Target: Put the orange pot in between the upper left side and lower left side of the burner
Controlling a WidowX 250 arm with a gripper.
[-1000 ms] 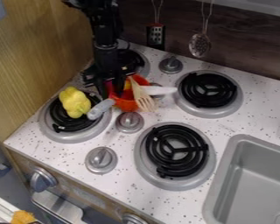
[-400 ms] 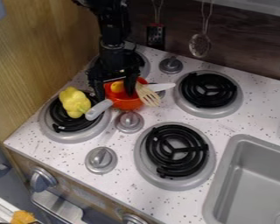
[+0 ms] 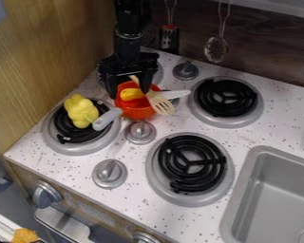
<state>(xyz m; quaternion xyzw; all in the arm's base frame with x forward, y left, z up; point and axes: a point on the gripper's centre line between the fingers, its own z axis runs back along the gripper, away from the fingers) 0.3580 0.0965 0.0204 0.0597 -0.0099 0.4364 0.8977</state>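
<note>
Up and back a little goes the black gripper (image 3: 128,91), its two fingers spread wide above the far side of the orange pot (image 3: 137,112). That pot sits between the back-left burner (image 3: 157,74) and front-left burner (image 3: 78,148), a slotted wooden spatula (image 3: 159,103) leaning over its rim. Beside it, a yellow pepper (image 3: 81,111) rests on the front-left burner.

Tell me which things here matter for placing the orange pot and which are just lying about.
Part of the job:
gripper
orange pot
upper left burner
lower left burner

Just there:
yellow toy, on the lower left burner
wooden spatula, in the pot
hanging skimmer
sink
</note>
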